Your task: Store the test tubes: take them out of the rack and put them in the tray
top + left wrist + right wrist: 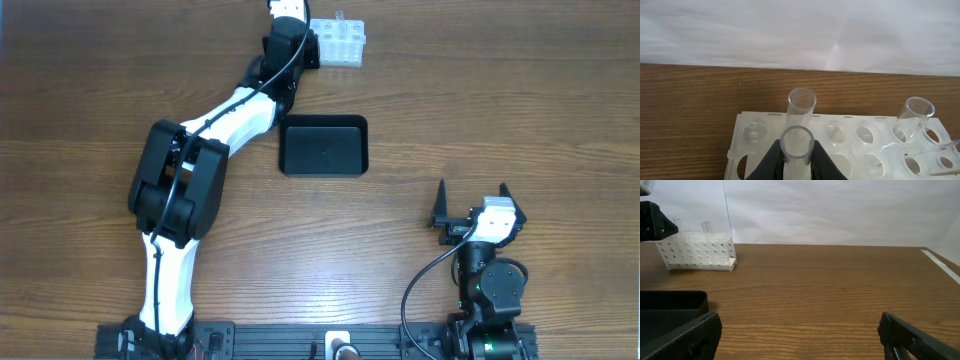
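A white test tube rack (340,44) stands at the table's far edge, above the black tray (323,146). My left gripper (796,157) is over the rack's left end, shut on a clear test tube (797,145) that stands upright between its fingers. A second tube (801,105) stands in the rack (850,145) just behind it, and another tube (914,117) leans at the rack's other end. The tray looks empty. My right gripper (472,208) rests open near the table's front right, with nothing between its fingers. The right wrist view shows the rack (697,250) far off and the tray's corner (672,305).
Bare wooden table lies between the tray and the right arm. The left arm (215,130) stretches diagonally from the front left to the rack. A white wall stands just behind the table's far edge.
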Robot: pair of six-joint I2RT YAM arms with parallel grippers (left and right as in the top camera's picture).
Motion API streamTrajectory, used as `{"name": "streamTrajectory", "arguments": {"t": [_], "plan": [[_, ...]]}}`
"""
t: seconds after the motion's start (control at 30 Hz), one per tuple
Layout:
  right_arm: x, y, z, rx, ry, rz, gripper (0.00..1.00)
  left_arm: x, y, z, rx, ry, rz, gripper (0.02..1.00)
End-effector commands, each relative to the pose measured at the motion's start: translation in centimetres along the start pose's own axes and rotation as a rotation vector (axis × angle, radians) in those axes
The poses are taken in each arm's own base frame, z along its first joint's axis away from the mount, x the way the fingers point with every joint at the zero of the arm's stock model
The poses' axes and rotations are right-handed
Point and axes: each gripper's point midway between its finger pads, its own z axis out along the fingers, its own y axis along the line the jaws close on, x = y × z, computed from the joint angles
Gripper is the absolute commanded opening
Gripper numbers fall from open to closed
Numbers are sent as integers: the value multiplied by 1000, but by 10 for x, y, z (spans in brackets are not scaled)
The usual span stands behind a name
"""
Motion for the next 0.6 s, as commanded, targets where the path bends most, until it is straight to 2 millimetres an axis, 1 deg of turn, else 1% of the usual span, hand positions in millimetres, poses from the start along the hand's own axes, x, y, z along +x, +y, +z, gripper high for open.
{"name": "streamTrajectory", "arguments": {"t": [0.03,0.17,0.27,0.47,0.53,0.6], "plan": [[3,-3,0,15,7,2,991,-32,0,-11,-2,-53,6,130],[3,-3,0,15,7,2,993,-58,-1,-27,-1,-89,14,128],[3,-3,0,15,7,2,993,-86,-4,-44,6,-137,16,128],[3,-3,0,16,7,2,991,-145,-7,-94,22,-225,15,126],[3,-3,0,15,7,2,993,-156,-6,-110,26,-229,13,134],[3,-3,0,15,7,2,991,-160,-7,-125,35,-204,12,145]]}}
